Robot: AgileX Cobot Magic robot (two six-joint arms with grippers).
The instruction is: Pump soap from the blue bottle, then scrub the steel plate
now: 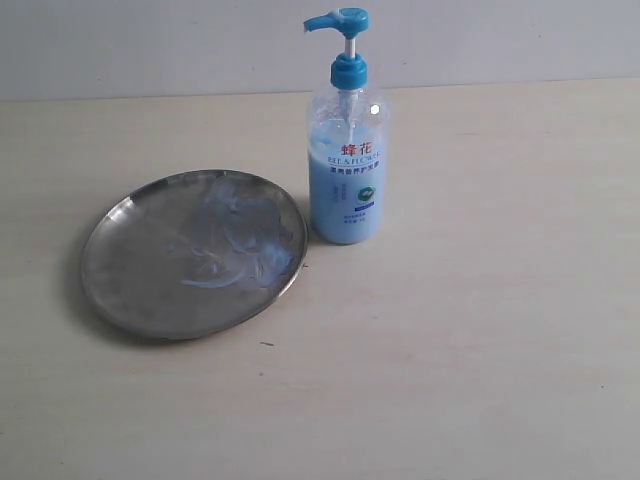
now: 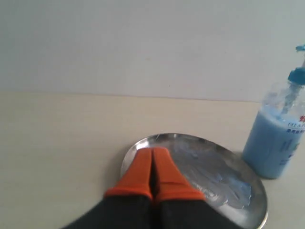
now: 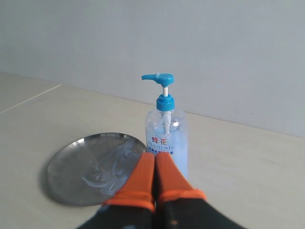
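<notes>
The blue bottle stands upright on the pale table, its blue pump head up, just right of the steel plate. Whitish-blue soap is smeared across the plate's middle. Neither gripper shows in the exterior view. In the left wrist view my left gripper has its orange fingers pressed together, empty, over the near rim of the steel plate, with the blue bottle beyond. In the right wrist view my right gripper is shut and empty in front of the blue bottle, the steel plate beside it.
A pale wooden table carries both things, and a grey-white wall rises behind its far edge. Bare tabletop lies right of the bottle and in front of the plate.
</notes>
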